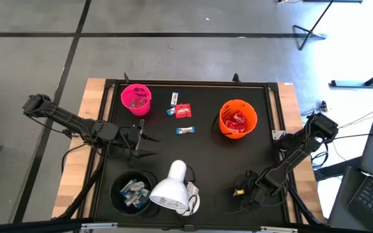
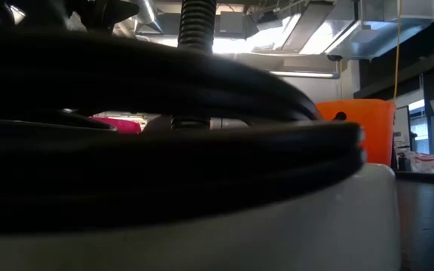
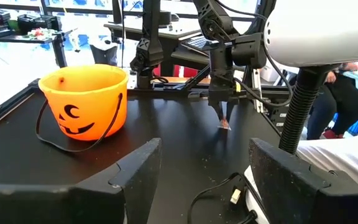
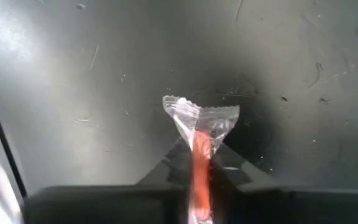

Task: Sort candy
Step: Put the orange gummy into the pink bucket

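Your left end effector point(image 1: 149, 144) sits over the left-middle of the black tabletop point(image 1: 206, 165), fingers spread wide, holding nothing. Beyond it four loose candies point(image 1: 181, 111) lie between the pink cup point(image 1: 136, 99) and the orange cup point(image 1: 238, 118). Your right end effector point(image 3: 224, 122), near the tabletop's front right, is clamped on an orange candy in clear wrapper point(image 4: 199, 140).

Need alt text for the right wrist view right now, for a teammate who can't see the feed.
The right gripper, pointing down at the black table, has its jaws pinched on a small candy: a slim orange-red piece in clear crinkly wrapper, its fanned twisted end sticking out past the jaws. Nothing else is in this view.
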`<action>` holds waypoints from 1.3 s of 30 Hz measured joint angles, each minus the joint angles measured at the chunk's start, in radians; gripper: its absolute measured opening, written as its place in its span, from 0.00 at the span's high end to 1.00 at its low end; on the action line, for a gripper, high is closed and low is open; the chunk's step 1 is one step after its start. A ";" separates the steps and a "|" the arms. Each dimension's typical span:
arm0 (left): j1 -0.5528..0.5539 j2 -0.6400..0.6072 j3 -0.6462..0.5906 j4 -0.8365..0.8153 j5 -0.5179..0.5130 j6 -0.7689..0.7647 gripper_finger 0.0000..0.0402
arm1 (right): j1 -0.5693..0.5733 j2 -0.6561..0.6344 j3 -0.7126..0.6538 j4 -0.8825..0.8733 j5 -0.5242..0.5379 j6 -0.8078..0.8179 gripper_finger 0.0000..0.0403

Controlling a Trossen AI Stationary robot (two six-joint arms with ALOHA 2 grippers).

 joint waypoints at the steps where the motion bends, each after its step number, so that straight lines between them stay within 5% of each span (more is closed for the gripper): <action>1: 0.000 0.000 0.000 0.000 0.000 0.000 0.42 | 0.000 0.000 0.005 -0.006 -0.001 0.000 0.94; 8: 0.000 0.000 0.000 0.047 0.000 0.000 0.42 | -0.012 0.003 0.088 -0.090 0.013 -0.067 0.92; 16: 0.001 0.000 0.000 0.071 0.000 0.000 0.42 | -0.076 0.002 0.199 -0.144 0.157 -0.252 0.95; 27: 0.001 0.006 0.000 0.174 -0.117 0.006 0.42 | -0.293 0.001 0.362 -0.264 0.451 -0.572 0.95; 39: 0.055 0.130 0.000 0.197 -0.175 -0.098 0.42 | -0.509 0.000 0.440 -0.198 0.506 -0.788 0.95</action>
